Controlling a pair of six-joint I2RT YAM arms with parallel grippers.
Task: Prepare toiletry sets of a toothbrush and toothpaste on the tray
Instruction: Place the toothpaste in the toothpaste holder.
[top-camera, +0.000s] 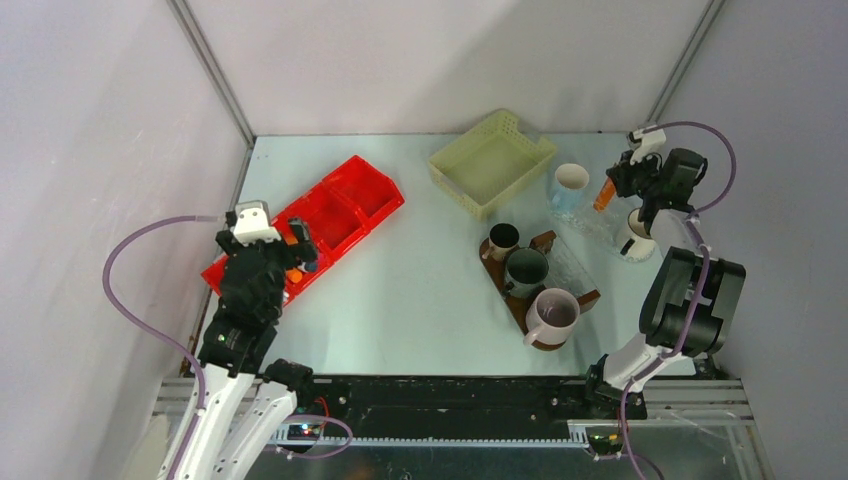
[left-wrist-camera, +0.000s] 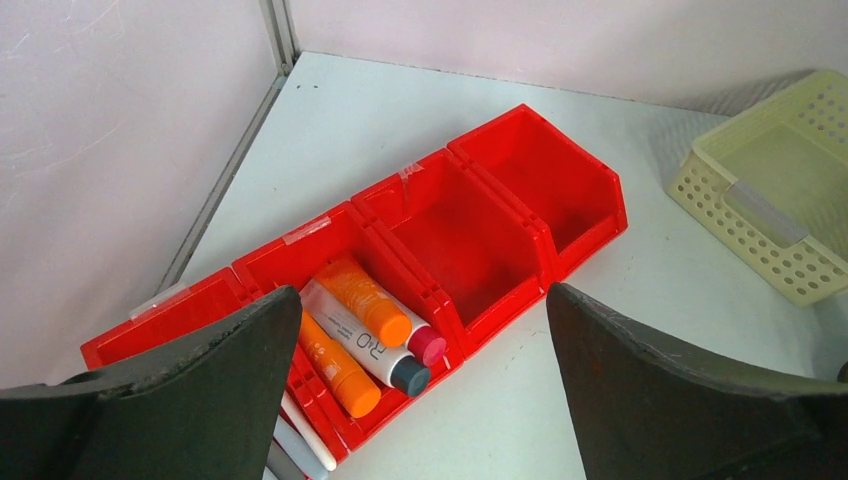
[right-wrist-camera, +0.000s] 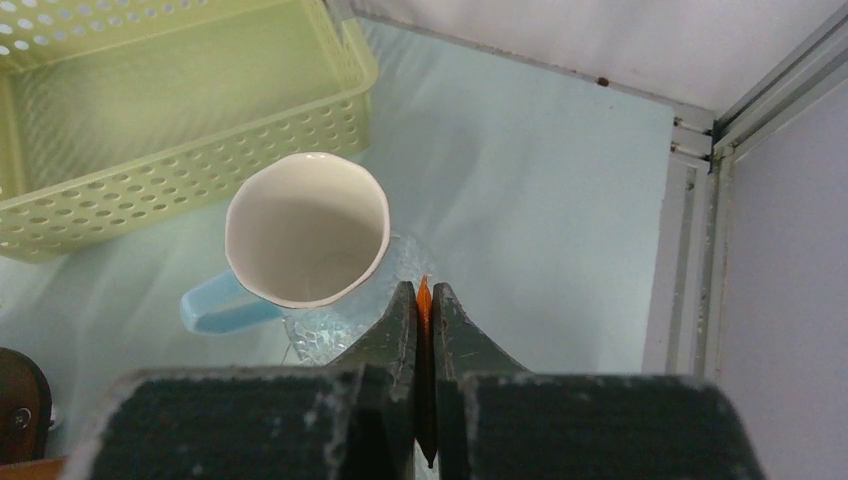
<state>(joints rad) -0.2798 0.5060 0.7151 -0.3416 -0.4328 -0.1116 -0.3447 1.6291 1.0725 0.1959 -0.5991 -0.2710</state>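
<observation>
The dark brown oval tray (top-camera: 590, 297) carries a small dark brown mug (top-camera: 502, 241), a dark green mug (top-camera: 527, 268) and a mauve-grey mug (top-camera: 553, 314). My right gripper (top-camera: 614, 186) hangs at the back right, shut on an orange toothpaste tube (top-camera: 604, 195). In the right wrist view only the tube's thin orange edge (right-wrist-camera: 423, 290) shows between the closed fingers (right-wrist-camera: 400, 325). My left gripper (left-wrist-camera: 420, 370) stands open above the red bin (left-wrist-camera: 520, 170). One compartment of the bin holds orange tubes (left-wrist-camera: 365, 300) and a white tube (left-wrist-camera: 355, 335). White toothbrush handles (left-wrist-camera: 305, 435) lie beside them.
A pale yellow mesh basket (top-camera: 492, 160) stands at the back centre. A blue-handled white mug (right-wrist-camera: 305, 230) sits on a clear glass piece (right-wrist-camera: 330, 335) just left of the right gripper. Another white mug (top-camera: 634, 240) stands near the right arm. Enclosure walls lie close on both sides.
</observation>
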